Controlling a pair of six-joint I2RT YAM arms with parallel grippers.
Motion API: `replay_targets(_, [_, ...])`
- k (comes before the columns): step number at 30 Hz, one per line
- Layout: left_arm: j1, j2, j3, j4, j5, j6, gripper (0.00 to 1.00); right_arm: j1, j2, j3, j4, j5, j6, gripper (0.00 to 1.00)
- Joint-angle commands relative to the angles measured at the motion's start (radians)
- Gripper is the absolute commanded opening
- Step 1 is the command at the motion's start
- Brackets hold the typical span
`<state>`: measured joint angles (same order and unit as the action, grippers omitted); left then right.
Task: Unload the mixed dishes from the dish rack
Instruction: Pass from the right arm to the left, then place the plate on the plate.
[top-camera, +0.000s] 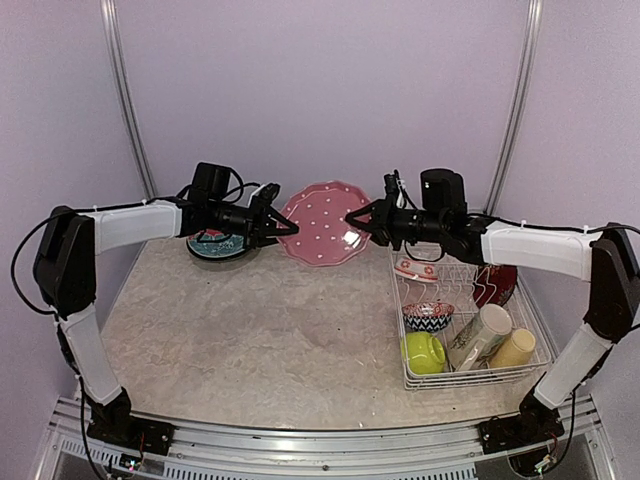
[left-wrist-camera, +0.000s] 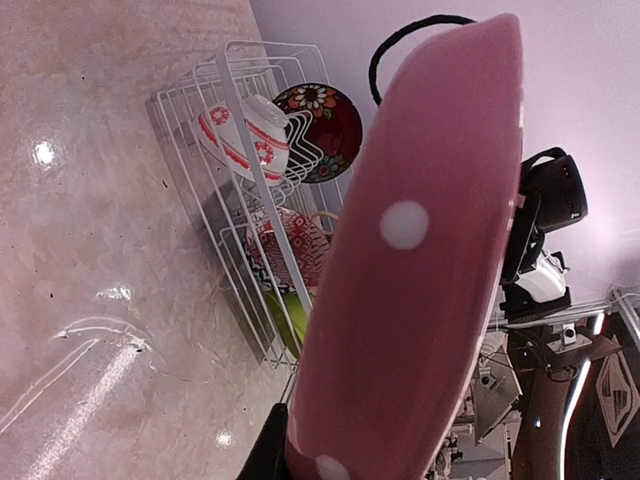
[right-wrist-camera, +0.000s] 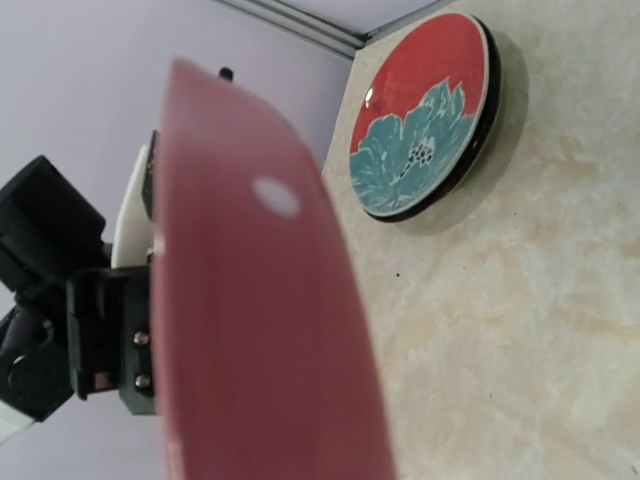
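A pink white-dotted plate (top-camera: 322, 222) hangs in the air at the back centre, between my two grippers. My left gripper (top-camera: 288, 226) is shut on its left rim; one black finger (left-wrist-camera: 265, 452) shows against the plate (left-wrist-camera: 420, 250). My right gripper (top-camera: 354, 221) is on its right rim; the plate (right-wrist-camera: 260, 330) hides its fingers in the right wrist view. The white wire dish rack (top-camera: 545, 352) at the right holds a red-patterned bowl (top-camera: 415, 268), a dark red plate (top-camera: 497, 283), a blue-chevron bowl (top-camera: 428, 316), a lime-green bowl (top-camera: 423, 352), a cream mug (top-camera: 480, 335) and a yellow mug (top-camera: 513, 348).
A black-rimmed red plate with a teal flower (top-camera: 218, 245) lies on the marble table at the back left, under my left arm; it also shows in the right wrist view (right-wrist-camera: 425, 120). Purple walls close the back and sides.
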<state>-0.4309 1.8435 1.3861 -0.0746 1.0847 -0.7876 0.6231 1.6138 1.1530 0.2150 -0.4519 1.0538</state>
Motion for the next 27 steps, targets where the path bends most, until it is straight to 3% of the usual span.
replay_targets(1, [0.038,-0.025,-0.011,0.06,0.039,-0.192,0.0,0.009,-0.005,0.03,0.06,0.04,-0.112,0.34])
replay_targets(4, [0.072,-0.034,-0.011,0.035,0.016,-0.177,0.0,-0.004,-0.012,0.017,0.017,0.06,-0.139,0.77])
replay_targets(5, [0.083,-0.035,-0.008,0.025,0.011,-0.174,0.0,-0.007,-0.019,0.01,0.006,0.071,-0.147,0.88])
replay_targets(7, [0.107,-0.033,-0.004,0.018,0.01,-0.175,0.0,-0.009,-0.03,-0.001,-0.015,0.091,-0.16,0.99])
replay_targets(18, [0.359,-0.038,0.074,-0.282,-0.225,-0.042,0.0,-0.036,-0.143,-0.02,-0.208,0.233,-0.264,1.0])
replay_targets(27, [0.518,0.044,0.107,-0.305,-0.232,-0.011,0.0,-0.046,-0.266,-0.05,-0.332,0.306,-0.337,1.0])
